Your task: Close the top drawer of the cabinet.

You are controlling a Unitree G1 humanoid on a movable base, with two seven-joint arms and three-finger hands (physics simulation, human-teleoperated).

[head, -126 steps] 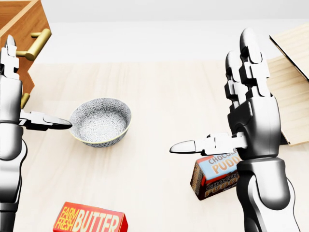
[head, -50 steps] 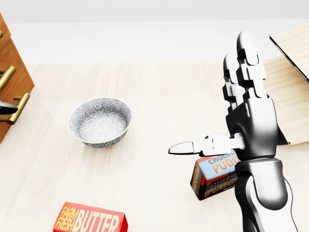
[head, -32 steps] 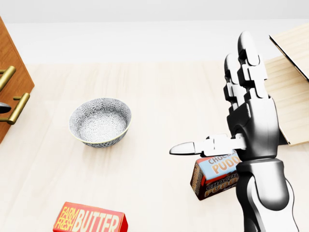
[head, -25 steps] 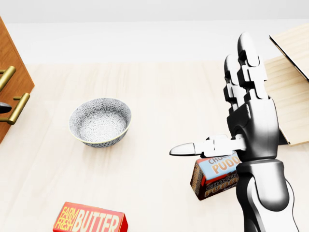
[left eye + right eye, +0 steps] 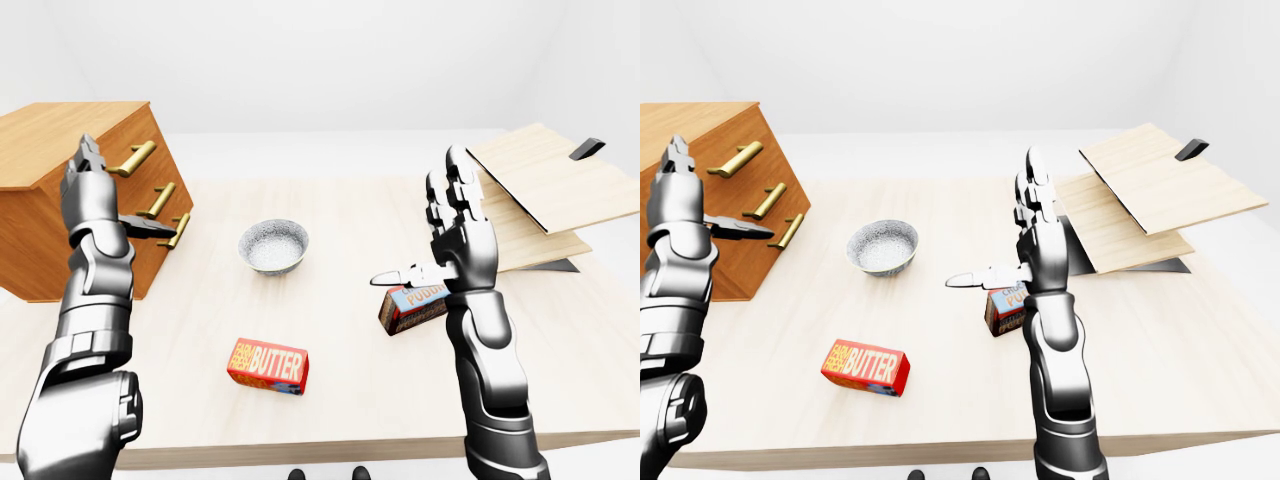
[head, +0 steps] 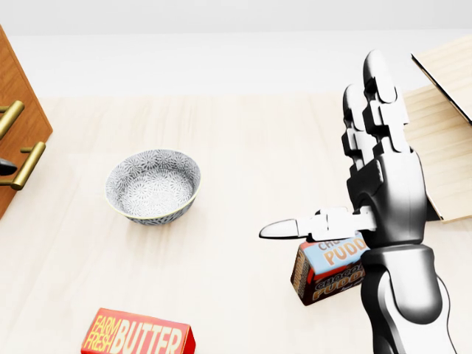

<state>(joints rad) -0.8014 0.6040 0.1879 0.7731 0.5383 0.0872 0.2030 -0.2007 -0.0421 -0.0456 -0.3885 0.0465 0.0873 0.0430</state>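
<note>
Fingers (image 5: 82, 160) spread beside cabinet (image 5: 70, 190) (brass handles facing view-right).

Both arms raised, forearms near upright. Left hand (image 5: 92, 198) held flat and open just beside the cabinet (image 5: 60, 190), fingers pointing up, thumb jutting sideways. Right hand (image 6: 369, 177) likewise spread open well clear of the cabinet, fingers up, thumb stretched toward it, gripping nothing.
</note>
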